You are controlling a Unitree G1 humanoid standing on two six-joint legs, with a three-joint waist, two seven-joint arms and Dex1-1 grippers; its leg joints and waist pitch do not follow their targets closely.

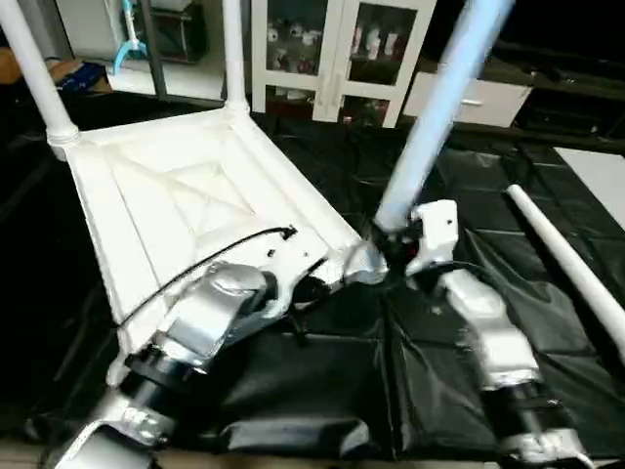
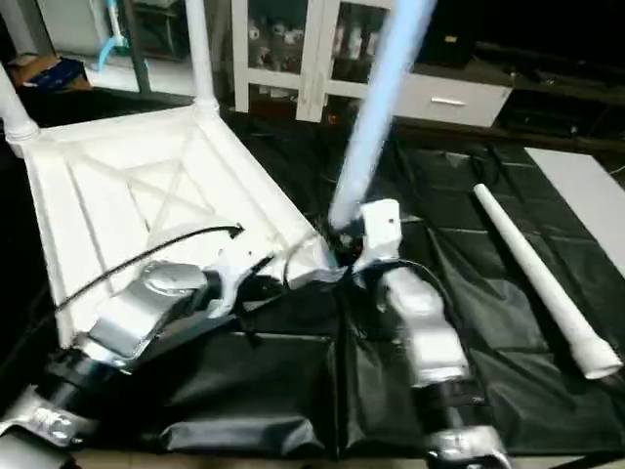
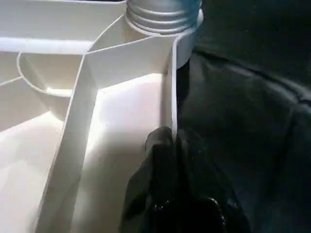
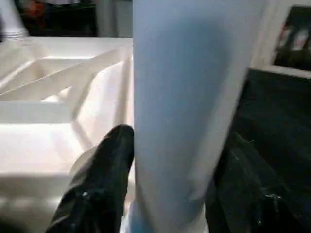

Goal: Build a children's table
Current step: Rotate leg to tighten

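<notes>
The children's table top lies upside down and tilted on a black sheet, its X-ribbed underside facing me. Two white legs stand in its far corners. My left gripper is shut on the thin rim wall beside the near right corner socket. A third leg leans up and to the right from that corner, its threaded end at the socket. My right gripper is shut on this leg just above its base, one black finger on each side. A fourth leg lies loose on the sheet to the right.
The black sheet covers the whole work surface, with wrinkles near the front. A white cabinet with glass doors stands behind, with a low white drawer unit beside it. A white panel lies at the far right.
</notes>
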